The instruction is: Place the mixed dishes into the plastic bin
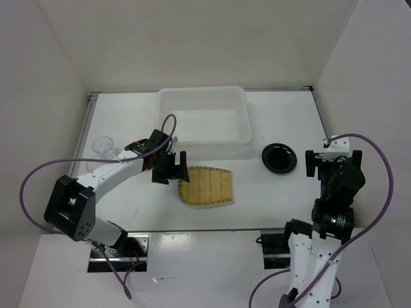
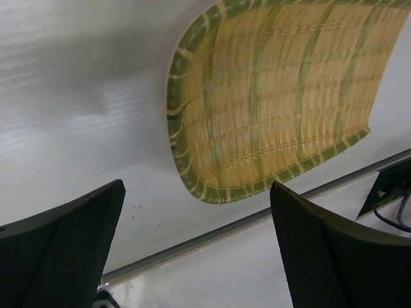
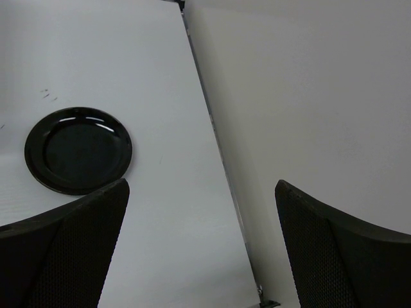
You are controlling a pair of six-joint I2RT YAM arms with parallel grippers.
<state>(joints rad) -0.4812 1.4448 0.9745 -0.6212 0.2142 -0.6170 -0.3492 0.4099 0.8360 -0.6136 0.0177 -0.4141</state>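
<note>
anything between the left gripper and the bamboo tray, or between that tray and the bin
Nothing visible. The open left gripper sits right at the rounded end of the tan woven bamboo tray, and the large translucent white plastic bin lies just behind it, only its near wall to clear.

Within my reach: one bamboo tray (image 1: 205,186), one black plate (image 1: 279,157), one plastic bin (image 1: 205,122), clear cups (image 1: 103,147) too faint to count.
</note>
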